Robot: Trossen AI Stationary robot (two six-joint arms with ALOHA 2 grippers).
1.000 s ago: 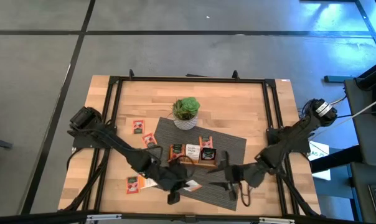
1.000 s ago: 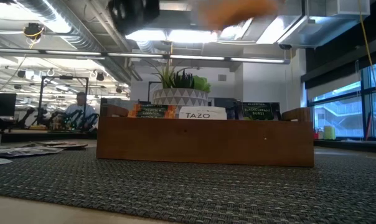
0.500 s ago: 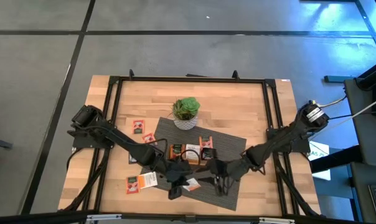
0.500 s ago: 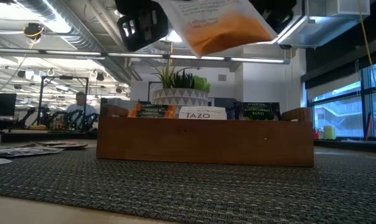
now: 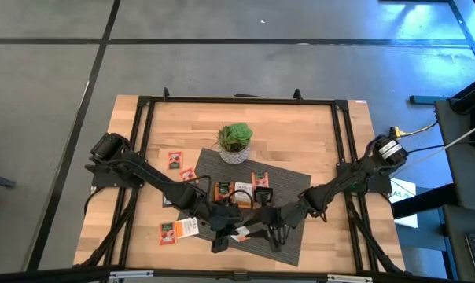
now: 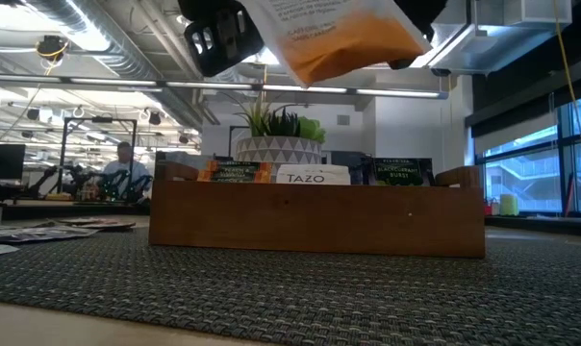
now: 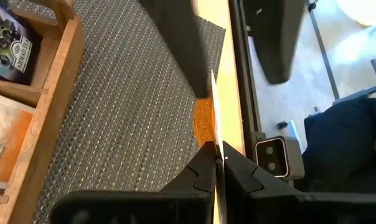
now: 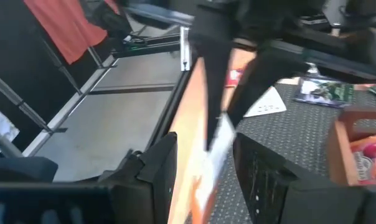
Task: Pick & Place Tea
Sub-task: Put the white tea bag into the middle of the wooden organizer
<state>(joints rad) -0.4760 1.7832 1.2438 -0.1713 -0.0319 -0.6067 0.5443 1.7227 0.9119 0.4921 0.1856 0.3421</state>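
Observation:
My left gripper (image 7: 217, 163) is shut on a white-and-orange tea sachet (image 6: 334, 38) held in the air over the near part of the grey woven mat (image 5: 289, 185), in front of the wooden tray (image 6: 319, 216). My right gripper (image 8: 206, 142) is open. Its two fingers stand on either side of the sachet (image 8: 216, 146), and I cannot see them touching it. The tray (image 5: 241, 206) holds orange, white and dark sachets standing in its compartments. More sachets (image 5: 174, 159) lie flat on the table left of the mat. My left gripper pinches the sachet between its two fingers at its white end (image 7: 216, 146), seen edge-on. The sachet is lifted clear above the mat and hangs tilted, with its orange end (image 6: 353, 53) lowest.
A potted plant (image 5: 235, 141) stands at the mat's far edge, behind the tray. Two loose sachets (image 5: 178, 229) lie near the table's near-left part. A black frame (image 5: 143, 141) runs along the table's sides. People and benches show in the room beyond.
My right gripper has moved toward the table's left, up to the sachet held by my left gripper, and its fingers now stand on either side of it. The sachet has come down into the top of the low view and hangs there steady.

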